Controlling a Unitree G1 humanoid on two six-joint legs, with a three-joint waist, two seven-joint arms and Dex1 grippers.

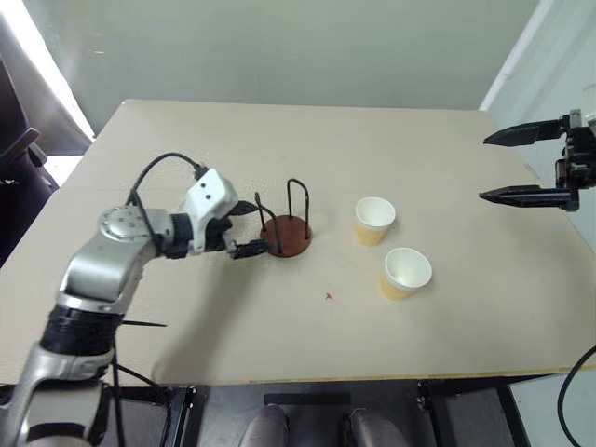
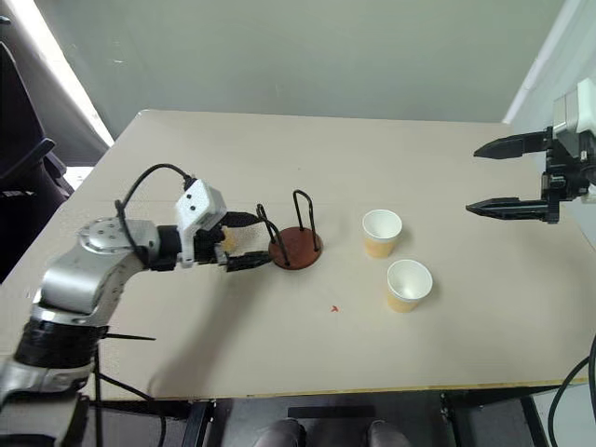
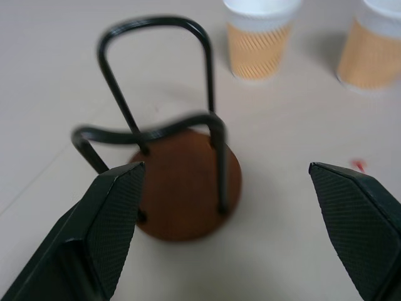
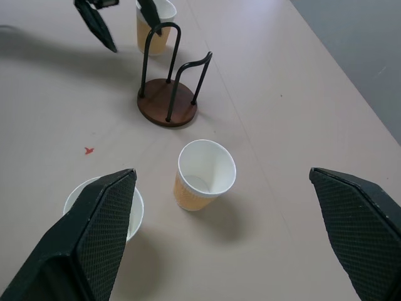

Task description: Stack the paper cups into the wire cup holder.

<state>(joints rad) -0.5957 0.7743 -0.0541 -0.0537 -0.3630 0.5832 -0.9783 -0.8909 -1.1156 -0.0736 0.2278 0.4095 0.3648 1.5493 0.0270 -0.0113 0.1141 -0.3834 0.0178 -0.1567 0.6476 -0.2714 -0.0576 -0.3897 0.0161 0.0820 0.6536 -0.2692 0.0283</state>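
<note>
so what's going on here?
The left gripper, open and empty, is moving well above the table near the round reddish-brown wire cup holder, which holds no cups yet. Two tan paper cups stand upright to the holder's right; a third cup stands to the left of the holder, by the left gripper. The right gripper hangs open above the table's right edge.

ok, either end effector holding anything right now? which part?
Nothing held. Left end effector is open beside the holder; right end effector is open in the air, away from the cups.
</note>
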